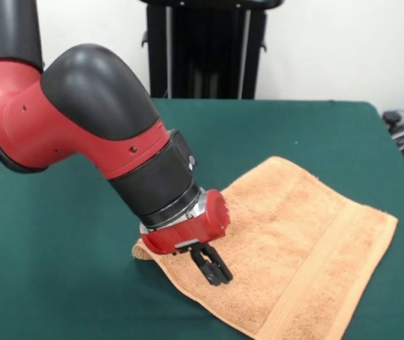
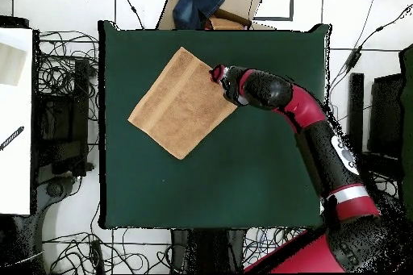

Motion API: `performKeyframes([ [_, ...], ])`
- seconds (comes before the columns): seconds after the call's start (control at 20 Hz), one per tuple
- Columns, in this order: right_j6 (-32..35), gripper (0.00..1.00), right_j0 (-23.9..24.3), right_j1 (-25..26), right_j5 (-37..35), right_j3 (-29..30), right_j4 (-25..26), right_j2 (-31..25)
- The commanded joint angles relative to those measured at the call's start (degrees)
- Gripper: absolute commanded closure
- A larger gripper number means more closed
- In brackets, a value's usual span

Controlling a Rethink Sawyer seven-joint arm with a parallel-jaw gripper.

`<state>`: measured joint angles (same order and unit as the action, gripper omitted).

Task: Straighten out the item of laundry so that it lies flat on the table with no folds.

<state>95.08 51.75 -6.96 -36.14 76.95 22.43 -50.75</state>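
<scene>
Front view alone shows the tool (image 1: pixel 214 268) closed, above the towel (image 1: pixel 293 234).

White wall (image 1: pixel 343 49), black stand (image 1: pixel 205 49), tangled cables (image 2: pixel 64 70) on floor.

The tool (image 1: pixel 214 269) hangs tilted over the peach towel (image 1: pixel 286 241) spread on the green table (image 1: pixel 60 283)

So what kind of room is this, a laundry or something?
More likely a robotics lab or test room. A red and black robot arm works over a green felt table holding only one orange towel, and loose cables sprawl across the floor around it.
</scene>
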Motion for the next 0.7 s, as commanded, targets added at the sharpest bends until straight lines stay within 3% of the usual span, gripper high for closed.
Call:
performKeyframes([
  [0.05, -15.01, 1.00, 0.41, 2.07, -6.00, 0.46, 0.82, -2.44],
  [0.7, -13.39, 1.00, -0.64, 1.21, -6.01, -0.17, 1.55, -2.62],
])
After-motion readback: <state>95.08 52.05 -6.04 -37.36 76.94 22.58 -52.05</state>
